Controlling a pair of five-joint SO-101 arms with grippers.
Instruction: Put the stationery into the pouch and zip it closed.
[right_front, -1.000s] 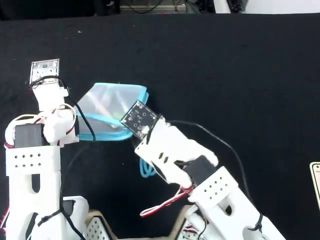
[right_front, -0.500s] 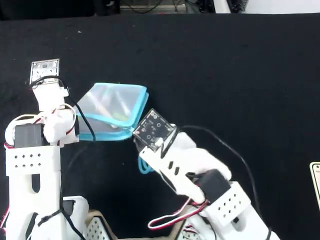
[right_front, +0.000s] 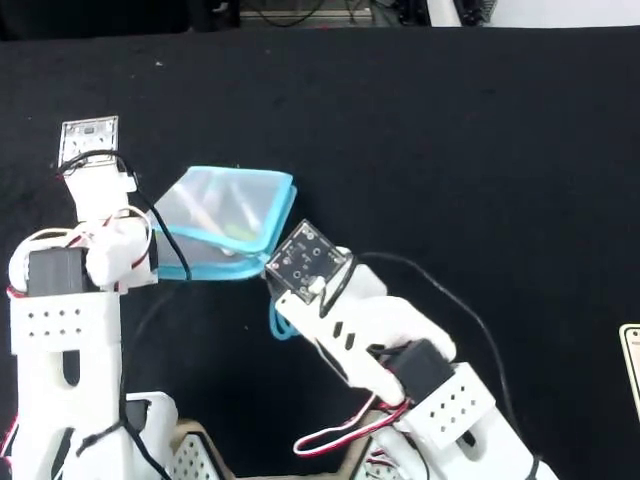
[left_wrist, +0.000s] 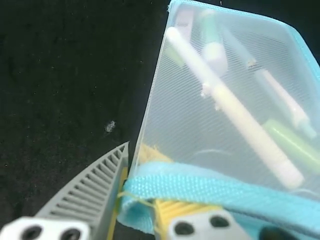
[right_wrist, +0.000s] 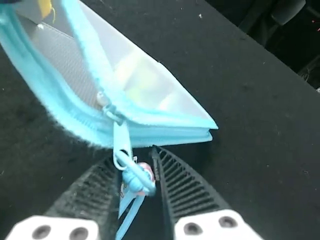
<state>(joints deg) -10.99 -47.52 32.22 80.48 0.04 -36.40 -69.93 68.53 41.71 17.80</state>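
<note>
The translucent pouch with a light blue zip band is held up left of centre over the black table. Pens show through its mesh, among them a white pen and a green marker. My left gripper is shut on the pouch's blue edge at its near left corner. My right gripper sits at the pouch's near right corner, its jaws narrowed around the zipper pull and its blue cord with a pink bead. The blue cord hangs beneath the right arm.
Black cloth covers the table, with free room to the right and far side. A pale card lies at the right edge. Both arm bases stand along the near edge.
My right arm drew back from over the pouch's corner toward the near right, mostly in the first half second. The left arm kept still with the pouch edge in it.
</note>
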